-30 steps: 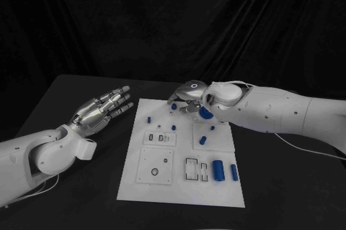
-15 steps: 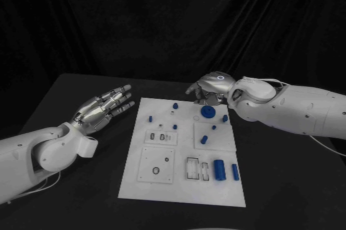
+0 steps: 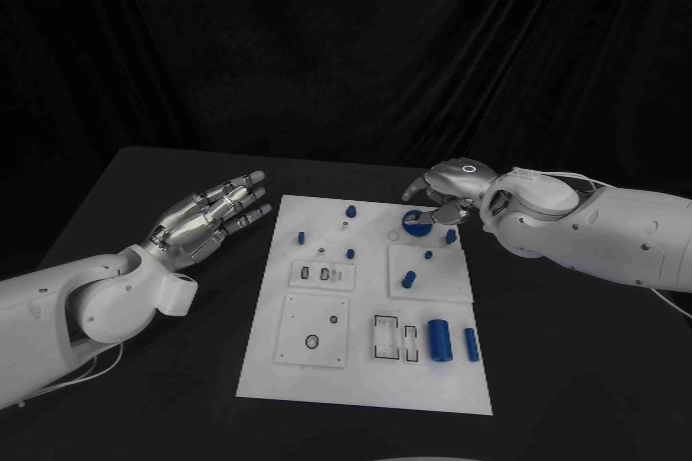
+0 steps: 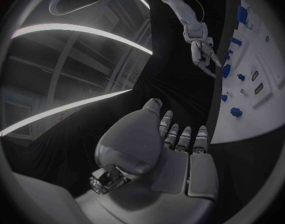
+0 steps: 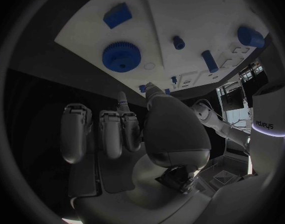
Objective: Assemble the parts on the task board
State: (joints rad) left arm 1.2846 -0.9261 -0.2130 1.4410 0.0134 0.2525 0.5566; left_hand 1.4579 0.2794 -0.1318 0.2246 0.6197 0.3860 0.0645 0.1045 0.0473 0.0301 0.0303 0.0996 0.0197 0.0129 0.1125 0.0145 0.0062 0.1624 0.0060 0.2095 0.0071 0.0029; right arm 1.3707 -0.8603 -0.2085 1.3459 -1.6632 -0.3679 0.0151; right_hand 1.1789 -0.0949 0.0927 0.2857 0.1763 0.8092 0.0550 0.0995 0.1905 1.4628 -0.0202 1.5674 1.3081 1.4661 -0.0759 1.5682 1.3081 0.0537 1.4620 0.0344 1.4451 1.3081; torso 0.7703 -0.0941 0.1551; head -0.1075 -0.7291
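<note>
Moved: right hand (image 3: pixel 440 194) has swung from over the board's far middle to its far right corner, and I now see the blue gear (image 3: pixel 415 222) it was covering partly hidden under the hand.
Left hand (image 3: pixel 206 217): hovers over the black table (image 3: pixel 144 401) beside the board's left edge, fingers straight and spread a little, holding nothing.
Task board (image 3: pixel 361 381): near end carries two blue cylinders (image 3: pixel 438 341) lying on their sides by a framed slot; middle has a blue peg (image 3: pixel 408 278); far end has small blue pegs (image 3: pixel 349 211).
Right hand fingers: from its wrist view they are loosely curled and apart, empty, over the board near the gear.
Beyond: black curtain (image 3: pixel 346 71) behind the table.
</note>
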